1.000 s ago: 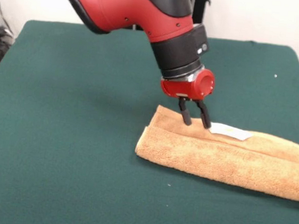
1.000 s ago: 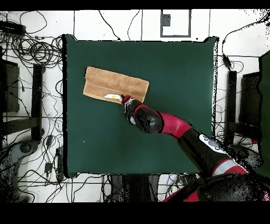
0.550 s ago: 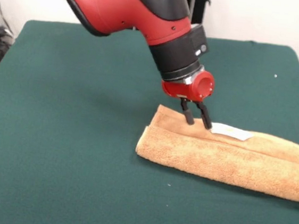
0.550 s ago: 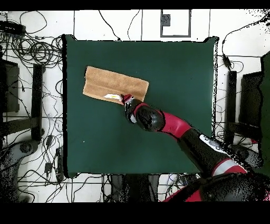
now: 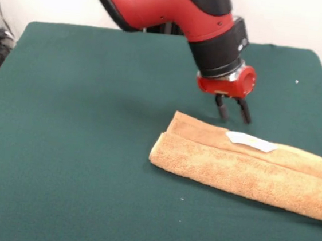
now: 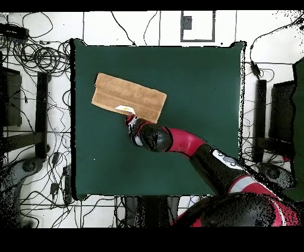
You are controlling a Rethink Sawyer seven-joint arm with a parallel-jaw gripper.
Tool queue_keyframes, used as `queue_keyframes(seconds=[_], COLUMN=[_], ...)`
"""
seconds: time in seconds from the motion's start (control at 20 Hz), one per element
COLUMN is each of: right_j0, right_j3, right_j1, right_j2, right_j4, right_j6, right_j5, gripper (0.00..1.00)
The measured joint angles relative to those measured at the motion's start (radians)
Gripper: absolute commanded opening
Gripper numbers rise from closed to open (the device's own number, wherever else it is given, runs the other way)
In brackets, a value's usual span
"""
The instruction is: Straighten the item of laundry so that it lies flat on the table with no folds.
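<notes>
We see one table (image 5: 77,146) covered in dark green felt-like cloth, matte and even, a broad rectangle much bigger than the single towel (image 5: 242,172) on it. From the front view the left half of the cloth is bare. Right of centre lies the towel, orange-tan terry with a nubby looped pile, folded lengthwise into a long, narrow band of two layers: a thick rolled front layer and a flatter back strip showing behind it. Its left end is rounded and plump; its right end runs to the picture's edge. One small white tag (image 5: 251,142) lies flat on the back strip.

Above the towel's far edge we see the one gripper (image 5: 232,110): a glossy red round housing under a black cuff, with two thin black fingers (image 5: 221,108) pointing down. The fingers stand slightly parted with nothing between them, just clear of the towel.

In the overhead view the towel (image 6: 127,98) sits toward the table's (image 6: 196,89) upper left, slightly slanted.
</notes>
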State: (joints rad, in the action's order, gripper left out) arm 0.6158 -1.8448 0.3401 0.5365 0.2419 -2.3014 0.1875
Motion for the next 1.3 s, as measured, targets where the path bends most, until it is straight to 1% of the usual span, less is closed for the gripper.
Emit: queue_keyframes(seconds=[0.35,0.45,0.6,0.7,0.75,0.85,0.95,1.0,1.05,1.1,1.15,1.25,1.3], right_j0=[-0.022,-0.033,-0.077,-0.154,-0.175,-0.253,-0.349,-0.392,-0.493,-0.525,-0.594,-0.641,-0.677], right_j3=[-0.061,-0.068,-0.06,-0.039,-0.032,-0.007,0.018,0.028,0.048,0.055,0.07,0.083,0.098], right_j1=[0.015,0.02,0.039,0.074,0.081,0.102,0.115,0.117,0.118,0.117,0.113,0.11,0.109], right_j2=[-0.032,-0.055,-0.105,-0.159,-0.174,-0.233,-0.309,-0.343,-0.426,-0.454,-0.513,-0.559,-0.604], right_j4=[0.0,0.002,0.027,0.063,0.07,0.093,0.101,0.102,0.1,0.098,0.092,0.085,0.075], right_j6=[0.0,0.0,0.0,0.0,0.0,0.0,0.0,0.0,0.0,0.0,0.0,0.0,0.0], right_j5=[0.075,0.078,0.078,0.078,0.077,0.071,0.056,0.048,0.025,0.016,-0.011,-0.037,-0.067], gripper=[1.0,1.0,1.0,1.0,1.0,1.0,1.0,1.0,1.0,1.0,1.0,1.0,1.0])
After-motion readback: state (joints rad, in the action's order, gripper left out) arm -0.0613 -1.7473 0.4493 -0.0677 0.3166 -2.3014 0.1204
